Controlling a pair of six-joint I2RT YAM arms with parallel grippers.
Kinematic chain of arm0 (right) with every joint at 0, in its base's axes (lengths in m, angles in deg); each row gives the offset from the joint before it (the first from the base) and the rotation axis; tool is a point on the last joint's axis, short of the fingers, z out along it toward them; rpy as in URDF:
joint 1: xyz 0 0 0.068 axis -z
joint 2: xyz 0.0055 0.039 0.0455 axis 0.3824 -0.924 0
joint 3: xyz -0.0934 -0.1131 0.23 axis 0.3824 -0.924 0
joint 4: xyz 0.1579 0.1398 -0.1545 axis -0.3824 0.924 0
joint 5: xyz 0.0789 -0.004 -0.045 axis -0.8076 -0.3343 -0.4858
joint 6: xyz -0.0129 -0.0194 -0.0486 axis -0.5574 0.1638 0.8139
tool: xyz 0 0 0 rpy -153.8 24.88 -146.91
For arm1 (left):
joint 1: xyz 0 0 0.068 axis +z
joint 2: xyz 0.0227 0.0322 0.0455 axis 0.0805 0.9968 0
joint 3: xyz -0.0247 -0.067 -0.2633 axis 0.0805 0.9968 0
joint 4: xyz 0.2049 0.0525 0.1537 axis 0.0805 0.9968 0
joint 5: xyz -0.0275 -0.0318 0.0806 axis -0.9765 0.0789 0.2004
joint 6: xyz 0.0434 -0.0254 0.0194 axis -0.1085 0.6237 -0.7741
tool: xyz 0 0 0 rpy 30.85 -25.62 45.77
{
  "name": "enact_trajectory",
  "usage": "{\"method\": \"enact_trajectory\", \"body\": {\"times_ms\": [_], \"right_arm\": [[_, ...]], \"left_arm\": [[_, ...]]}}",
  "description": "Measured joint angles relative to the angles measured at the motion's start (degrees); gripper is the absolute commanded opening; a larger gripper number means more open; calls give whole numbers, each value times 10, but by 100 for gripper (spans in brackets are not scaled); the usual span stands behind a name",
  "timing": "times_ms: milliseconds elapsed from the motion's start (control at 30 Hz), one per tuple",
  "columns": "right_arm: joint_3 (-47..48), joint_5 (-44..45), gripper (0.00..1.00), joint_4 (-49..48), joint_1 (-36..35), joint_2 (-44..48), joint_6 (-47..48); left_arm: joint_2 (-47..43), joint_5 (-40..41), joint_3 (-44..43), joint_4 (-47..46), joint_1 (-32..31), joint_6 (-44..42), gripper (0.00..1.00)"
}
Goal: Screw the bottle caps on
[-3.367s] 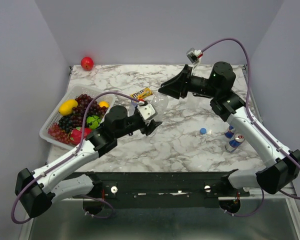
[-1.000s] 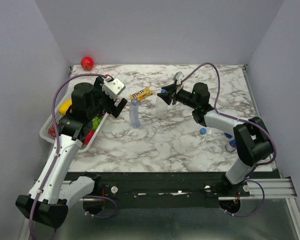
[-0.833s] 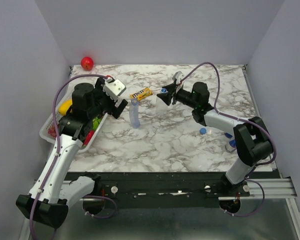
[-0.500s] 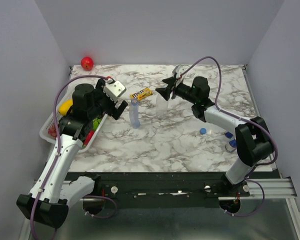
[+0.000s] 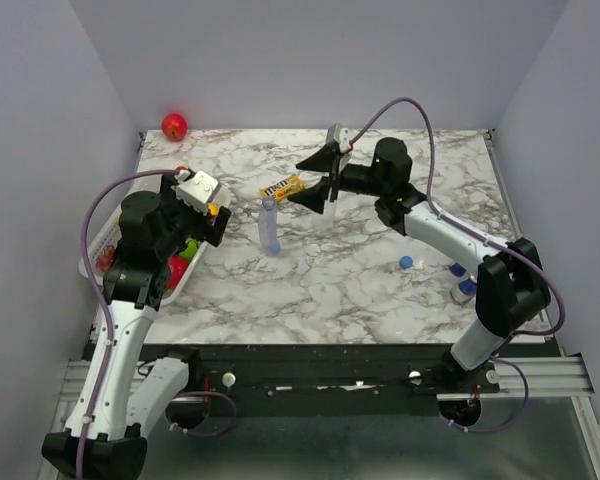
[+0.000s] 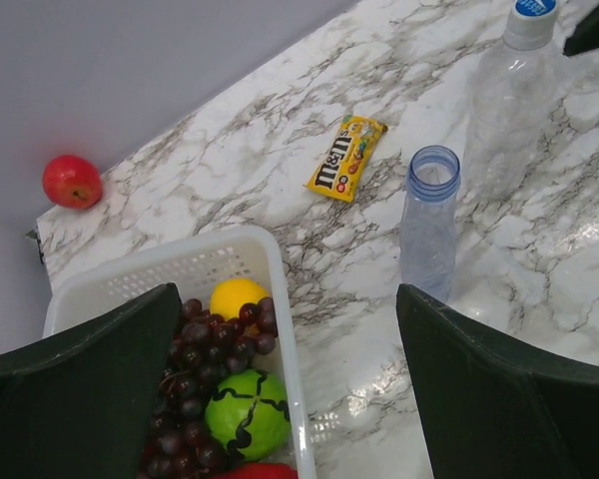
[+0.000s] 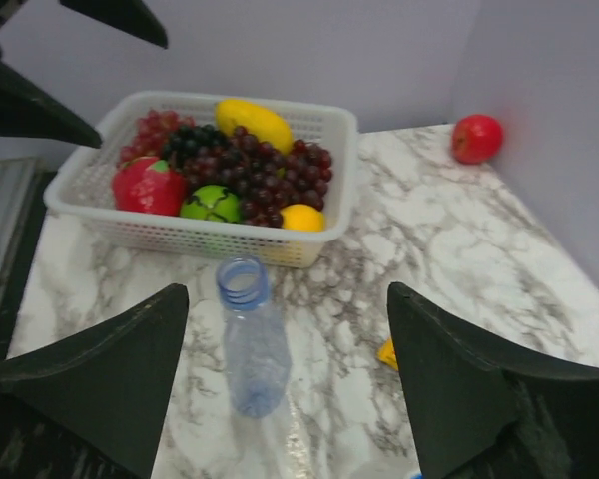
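A slim, blue-tinted clear plastic bottle (image 5: 270, 228) stood upright and uncapped mid-surface. Near it, a wider colourless plastic bottle (image 6: 507, 100) already wore its small round blue screw cap (image 6: 531, 8). The right arm's jaws hung spread and empty close by that capped bottle's top. The left arm's jaws, equally wide and holding nothing, hovered by the white plastic fruit basket (image 6: 160, 267). A loose blue cap (image 5: 407, 262) lay well apart to the right on the marbled surface (image 5: 360, 290). One capping looked done; the next move likely called for fetching that loose cap and bracing the slim bottle.
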Motion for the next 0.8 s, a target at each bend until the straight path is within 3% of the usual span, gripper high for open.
{"method": "enact_trajectory", "body": {"times_ms": [467, 500, 633, 733, 800], "right_arm": [[40, -24, 90, 23, -84, -112, 7], [49, -20, 88, 21, -86, -124, 4], [76, 0, 61, 12, -88, -165, -7], [87, 14, 47, 9, -89, -177, -12], [87, 22, 43, 9, -89, -176, -11]], "left_arm": [[-47, -17, 25, 23, 58, 22, 99], [-46, -20, 24, 29, 59, 21, 99], [-41, -30, 14, 54, 64, 9, 99], [-40, -40, 10, 67, 65, -1, 99], [-40, -55, 10, 75, 65, -8, 99]]}}
